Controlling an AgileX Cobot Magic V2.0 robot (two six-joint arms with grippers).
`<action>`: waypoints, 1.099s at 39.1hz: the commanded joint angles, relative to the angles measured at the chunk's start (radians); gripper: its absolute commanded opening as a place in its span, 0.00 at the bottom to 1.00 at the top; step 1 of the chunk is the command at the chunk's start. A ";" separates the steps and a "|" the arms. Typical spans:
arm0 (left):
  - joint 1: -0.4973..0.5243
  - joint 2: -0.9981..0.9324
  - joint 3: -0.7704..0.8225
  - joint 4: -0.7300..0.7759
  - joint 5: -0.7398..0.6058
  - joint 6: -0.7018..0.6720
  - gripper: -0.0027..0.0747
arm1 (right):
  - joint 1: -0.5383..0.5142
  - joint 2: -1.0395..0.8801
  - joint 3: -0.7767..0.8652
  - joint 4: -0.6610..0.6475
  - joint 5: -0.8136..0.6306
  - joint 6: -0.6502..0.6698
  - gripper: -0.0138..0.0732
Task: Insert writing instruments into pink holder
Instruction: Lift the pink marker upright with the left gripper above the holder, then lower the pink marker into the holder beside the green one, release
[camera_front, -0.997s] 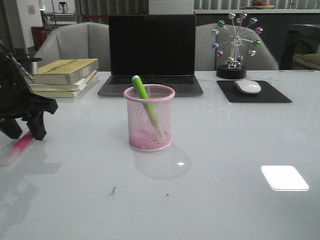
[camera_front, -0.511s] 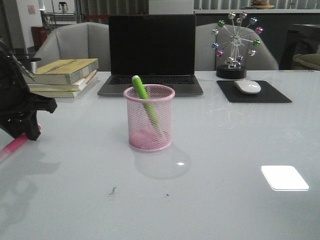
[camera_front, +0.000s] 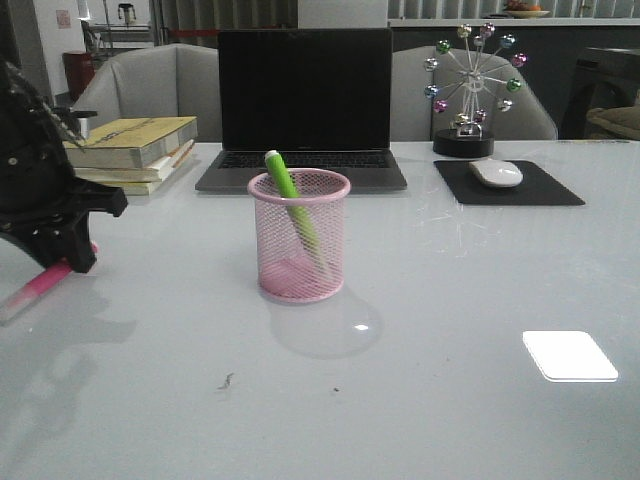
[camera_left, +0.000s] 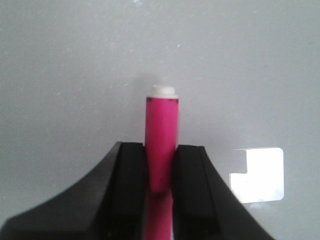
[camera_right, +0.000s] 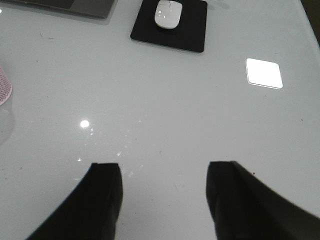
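The pink holder (camera_front: 299, 240), a wire-mesh cup, stands upright mid-table; only a sliver of its base (camera_right: 4, 87) shows in the right wrist view. The green marker (camera_front: 285, 185) leans inside it, its top above the rim. At the table's far left my left gripper (camera_front: 62, 250) is shut on the pink marker (camera_front: 40, 283), whose pale cap points down-left close to the table. In the left wrist view the marker (camera_left: 161, 125) is pinched between both black fingers (camera_left: 132, 170), white end sticking forward. My right gripper (camera_right: 164, 170) is open over bare table, holding nothing.
A laptop (camera_front: 303, 100) stands behind the cup, and stacked books (camera_front: 135, 148) lie at the back left. At the back right are a white mouse (camera_front: 496, 173) on a black pad (camera_front: 540, 190) and a ferris-wheel ornament (camera_front: 466, 85). A bright light reflection (camera_front: 569, 355) lies front right.
My left gripper dipped left over the pink marker, closed on it, and has now shifted right and slightly up with the marker in its jaws. The cup and green marker stayed put.
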 joint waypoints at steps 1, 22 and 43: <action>-0.038 -0.092 -0.071 -0.021 -0.064 0.019 0.15 | -0.004 -0.001 -0.025 -0.011 -0.079 0.000 0.72; -0.268 -0.281 -0.087 -0.036 -0.515 0.031 0.15 | -0.004 -0.001 -0.025 -0.011 -0.079 0.000 0.72; -0.548 -0.281 0.157 -0.265 -1.169 -0.005 0.15 | -0.004 -0.001 -0.025 -0.011 -0.079 0.000 0.72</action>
